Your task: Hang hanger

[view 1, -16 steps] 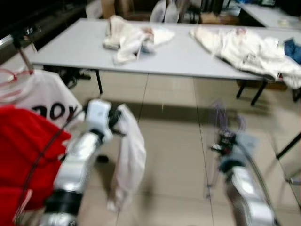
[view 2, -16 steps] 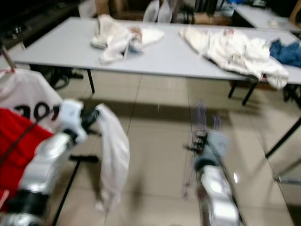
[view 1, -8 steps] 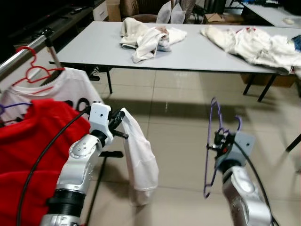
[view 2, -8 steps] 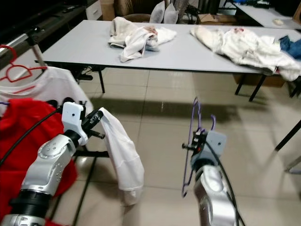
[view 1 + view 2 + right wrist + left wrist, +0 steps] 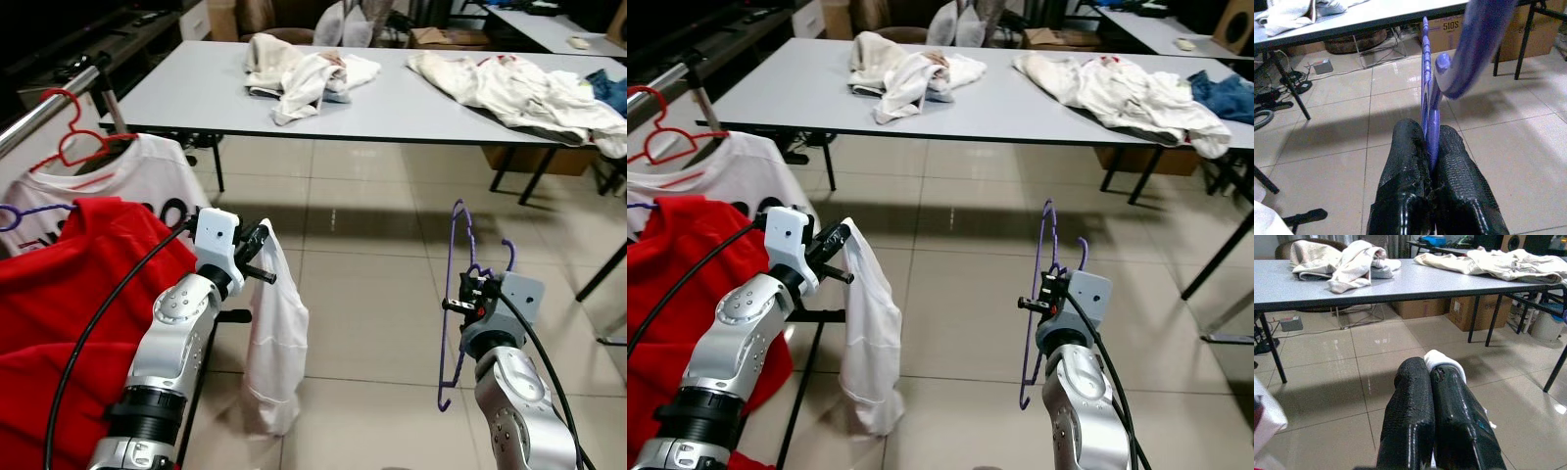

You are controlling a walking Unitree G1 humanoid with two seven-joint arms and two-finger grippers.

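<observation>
Purple plastic, the hanger [image 5: 455, 294] stands upright over the tiled floor [image 5: 362, 294], pinched between the closed fingers of the right gripper [image 5: 1430, 147]. Beside the rack of red and white shirts [image 5: 88, 255], the left gripper [image 5: 1431, 374] is clamped on a white garment [image 5: 272, 343] that hangs limp from it.

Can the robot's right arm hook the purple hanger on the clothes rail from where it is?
Probably not yet. The right gripper holds the purple hanger over open floor, while the rail stands far to the robot's left, beyond the left gripper and its white garment.
</observation>
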